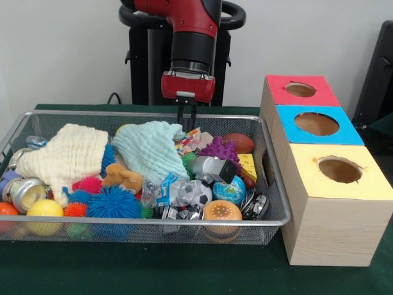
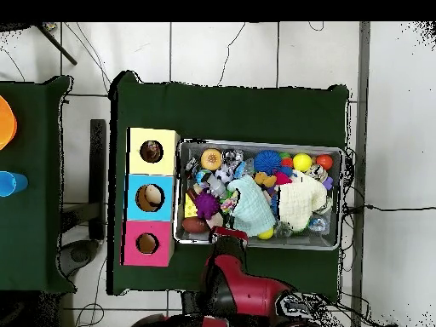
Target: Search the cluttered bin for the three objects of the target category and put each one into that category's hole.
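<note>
search step, nothing lifted yet. wire bin near, holding balls, cloths and toys; the target category is not identifiable. three-hole box beside it, long axis near to far, holes facing up. gripper at bin's far rim, fingers close together, empty. next: descend onto one piece.

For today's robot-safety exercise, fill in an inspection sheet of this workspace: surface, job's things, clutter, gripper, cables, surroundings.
Surface: green table cloth, bare in front of the bin.
Job's things: wire bin full of toys; wooden box beside it with red hole, blue hole, yellow hole.
Clutter: cream cloth, mint cloth, blue spiky ball, football.
Gripper: gripper over the bin's far edge; fingers' state unclear.
Cables: cable behind the table.
Surroundings: second green table with orange and blue items.
</note>
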`<act>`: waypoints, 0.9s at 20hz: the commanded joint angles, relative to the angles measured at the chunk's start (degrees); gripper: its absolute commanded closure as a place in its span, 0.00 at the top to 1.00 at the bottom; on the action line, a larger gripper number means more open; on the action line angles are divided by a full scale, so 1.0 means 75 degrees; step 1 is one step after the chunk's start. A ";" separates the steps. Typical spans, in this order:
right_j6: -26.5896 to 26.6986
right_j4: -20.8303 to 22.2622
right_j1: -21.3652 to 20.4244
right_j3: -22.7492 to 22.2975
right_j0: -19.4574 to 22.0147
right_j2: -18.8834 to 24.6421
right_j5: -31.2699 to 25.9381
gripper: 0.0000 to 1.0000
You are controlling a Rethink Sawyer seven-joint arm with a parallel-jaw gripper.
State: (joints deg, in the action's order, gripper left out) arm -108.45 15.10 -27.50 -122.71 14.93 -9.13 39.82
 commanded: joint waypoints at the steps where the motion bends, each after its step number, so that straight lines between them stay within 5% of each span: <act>1: -0.1615 -0.0177 0.0047 0.0746 0.0193 0.0746 0.0358 0.00; 12: -0.1556 -0.0186 0.0027 0.0739 0.0198 0.0724 0.0251 0.00; 18: -0.1271 0.0211 -0.0561 0.0614 0.0692 0.1162 -0.1488 0.00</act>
State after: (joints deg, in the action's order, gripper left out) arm -108.45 15.26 -28.48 -122.71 16.22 -7.57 38.66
